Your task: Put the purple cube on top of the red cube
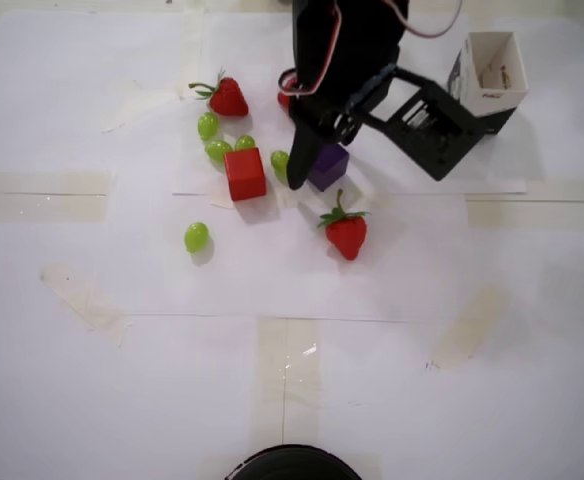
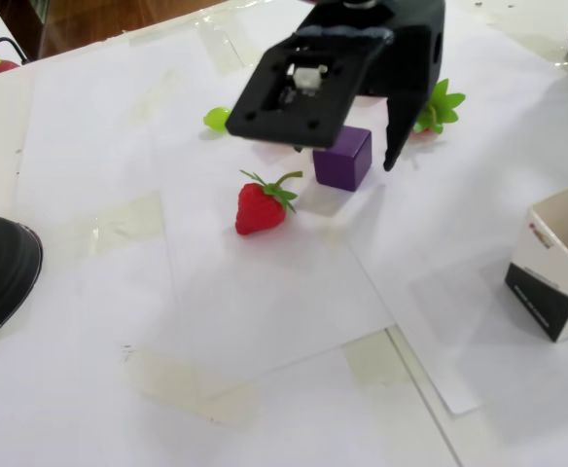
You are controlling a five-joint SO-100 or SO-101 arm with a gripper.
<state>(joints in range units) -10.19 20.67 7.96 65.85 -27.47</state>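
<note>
Purple matte cube (image 2: 343, 160) is sitting on the white paper-covered table (image 2: 265, 321), and the black two-finger gripper (image 2: 347, 156) is hanging right over it, jaws spread wide, one finger (image 2: 395, 136) standing clear of the cube's right side in the fixed view. Overhead, the bright red plain cube (image 1: 245, 173) is resting just left, a green grape (image 1: 279, 160) lying between them. A red strawberry (image 1: 346, 232) is lying near the purple one.
</note>
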